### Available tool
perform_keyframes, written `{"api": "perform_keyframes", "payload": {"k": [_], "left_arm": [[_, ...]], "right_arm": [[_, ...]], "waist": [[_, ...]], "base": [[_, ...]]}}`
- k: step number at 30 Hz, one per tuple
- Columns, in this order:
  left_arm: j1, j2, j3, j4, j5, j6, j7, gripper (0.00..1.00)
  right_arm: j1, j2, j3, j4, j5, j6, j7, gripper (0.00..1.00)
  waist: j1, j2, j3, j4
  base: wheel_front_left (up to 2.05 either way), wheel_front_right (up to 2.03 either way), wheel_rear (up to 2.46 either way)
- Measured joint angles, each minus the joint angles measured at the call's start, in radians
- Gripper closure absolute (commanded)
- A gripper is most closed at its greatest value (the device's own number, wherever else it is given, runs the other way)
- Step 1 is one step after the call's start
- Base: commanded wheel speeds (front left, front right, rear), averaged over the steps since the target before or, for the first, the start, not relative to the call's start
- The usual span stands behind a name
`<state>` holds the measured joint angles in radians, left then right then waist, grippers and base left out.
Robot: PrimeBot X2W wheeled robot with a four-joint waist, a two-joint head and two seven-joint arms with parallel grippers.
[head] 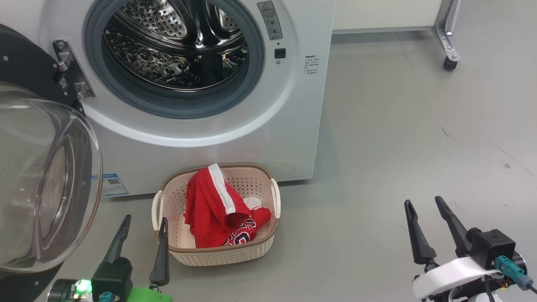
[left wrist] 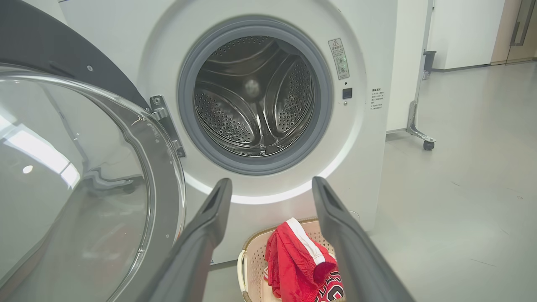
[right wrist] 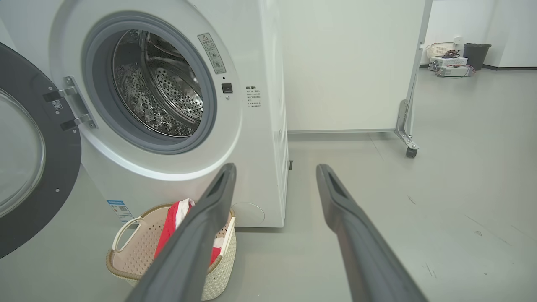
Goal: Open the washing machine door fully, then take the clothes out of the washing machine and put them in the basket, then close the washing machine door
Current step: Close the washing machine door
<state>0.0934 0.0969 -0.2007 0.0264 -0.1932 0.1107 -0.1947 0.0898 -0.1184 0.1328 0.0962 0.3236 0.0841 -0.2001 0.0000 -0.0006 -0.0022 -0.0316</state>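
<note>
Cream perforated plastic basket (head: pixel 226 256) with brown woven rim, on the grey floor (head: pixel 398 126) before the white front-loading washing machine (head: pixel 260 134), holds the red, white-striped clothes (head: pixel 212 209). Steel drum (head: pixel 176 50) exposed; round black-rimmed glass door (head: pixel 46 180) swung open at left. Both the left gripper (head: pixel 144 219) and right gripper (head: pixel 423 202) stand spread wide. Right wrist view adds a dark bin (right wrist: pixel 476 52) far behind.

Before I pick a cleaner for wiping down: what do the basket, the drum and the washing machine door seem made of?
Basket: matte cream plastic, by its moulded holes; brown woven-looking rim.
Drum: polished steel, likely, from mirror glints and punched holes.
Washing machine door: clear glossy bowl, glass or plastic, with reflections; dark rim, probably plastic.
</note>
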Motion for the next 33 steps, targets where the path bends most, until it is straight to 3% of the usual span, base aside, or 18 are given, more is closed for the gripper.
{"api": "perform_keyframes", "payload": {"k": [19, 33], "left_arm": [[0.003, 0.001, -0.02, -0.01, 0.007, 0.0, 0.01, 0.0], [0.003, 0.0, -0.026, -0.022, 0.022, 0.0, 0.019, 0.0]], "right_arm": [[0.009, -0.002, -0.012, -0.005, 0.002, -0.008, 0.001, 0.0], [0.019, -0.014, -0.017, -0.027, 0.005, -0.007, 0.001, 0.0]], "waist": [[0.0, 0.0, 0.002, 0.038], [0.0, 0.0, 0.016, 0.174]], "base": [[0.0, 0.0, 0.0], [0.0, 0.0, 0.0]]}}
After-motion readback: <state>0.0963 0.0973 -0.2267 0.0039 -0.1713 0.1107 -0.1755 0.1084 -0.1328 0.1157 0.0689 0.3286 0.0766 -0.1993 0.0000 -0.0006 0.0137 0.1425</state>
